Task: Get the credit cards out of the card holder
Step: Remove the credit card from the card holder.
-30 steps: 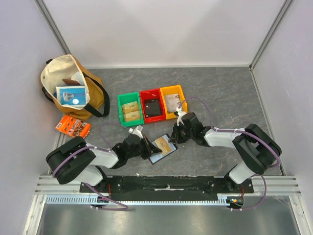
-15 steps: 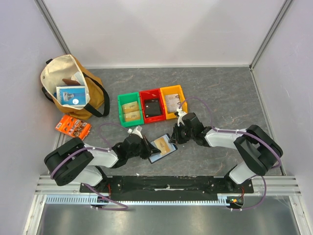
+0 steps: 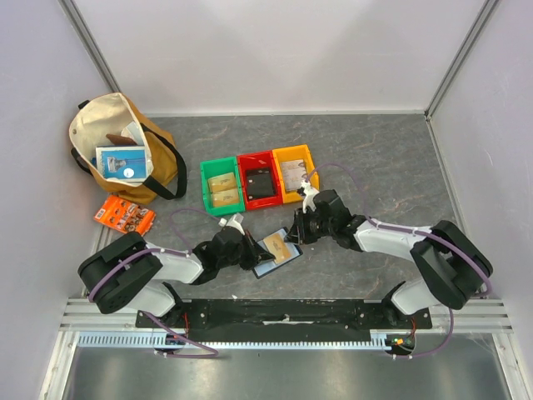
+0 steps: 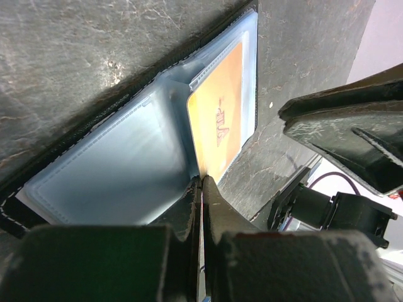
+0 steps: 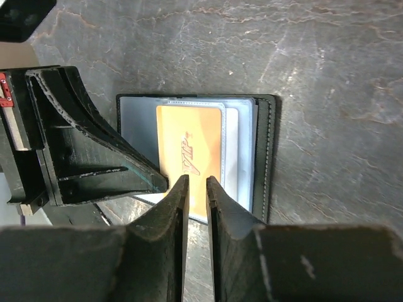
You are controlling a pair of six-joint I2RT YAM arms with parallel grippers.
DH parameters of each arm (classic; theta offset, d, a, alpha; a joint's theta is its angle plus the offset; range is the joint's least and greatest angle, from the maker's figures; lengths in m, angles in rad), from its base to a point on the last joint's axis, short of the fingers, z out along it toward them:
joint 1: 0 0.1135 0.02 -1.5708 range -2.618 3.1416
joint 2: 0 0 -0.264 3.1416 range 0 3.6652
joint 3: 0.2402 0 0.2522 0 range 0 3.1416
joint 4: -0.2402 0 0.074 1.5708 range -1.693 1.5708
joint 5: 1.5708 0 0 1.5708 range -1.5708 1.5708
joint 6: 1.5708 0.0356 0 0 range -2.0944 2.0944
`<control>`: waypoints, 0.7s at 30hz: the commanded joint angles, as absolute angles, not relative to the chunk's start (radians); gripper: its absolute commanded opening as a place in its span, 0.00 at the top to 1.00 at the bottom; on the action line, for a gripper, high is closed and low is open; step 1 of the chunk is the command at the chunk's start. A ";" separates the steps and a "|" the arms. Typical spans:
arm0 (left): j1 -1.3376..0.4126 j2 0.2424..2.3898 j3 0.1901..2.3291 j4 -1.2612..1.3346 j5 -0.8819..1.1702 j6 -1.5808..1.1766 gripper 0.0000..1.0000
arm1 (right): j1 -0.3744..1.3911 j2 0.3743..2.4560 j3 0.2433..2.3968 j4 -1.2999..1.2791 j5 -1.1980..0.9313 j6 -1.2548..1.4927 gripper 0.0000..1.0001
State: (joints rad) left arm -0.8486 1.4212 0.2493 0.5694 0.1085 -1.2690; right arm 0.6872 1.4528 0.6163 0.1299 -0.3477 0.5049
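The card holder [image 3: 268,263] lies open on the table between my two grippers, with a black rim and grey-blue clear sleeves [image 4: 119,170]. An orange credit card [image 3: 281,247] sits in its right-hand sleeve; it also shows in the left wrist view [image 4: 223,116] and the right wrist view [image 5: 189,148]. My left gripper [image 4: 203,181] is shut, pinching the orange card at its corner. My right gripper [image 5: 195,179] hovers at the card's right edge, its jaws a narrow gap apart with nothing between them. The left fingers [image 5: 94,163] show beside it.
Behind the holder stand a green bin [image 3: 221,202], a red bin [image 3: 259,198] holding a black flat item, and a yellow bin [image 3: 293,196]. A tan tote bag [image 3: 92,125] and an orange packet [image 3: 123,215] lie at the left.
The right arm's elbow has swung a little to the right, with its gripper still at the card. The holder and the left gripper have hardly moved.
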 commanded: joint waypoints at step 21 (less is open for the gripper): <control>-0.847 1.405 0.229 0.551 0.081 -1.315 0.98 | 0.637 1.660 0.549 0.232 -0.397 0.557 0.93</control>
State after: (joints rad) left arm -0.8486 1.4223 0.2493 0.5644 0.1070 -1.2781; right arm 0.6476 1.6203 0.5888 0.2996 -0.4492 0.5777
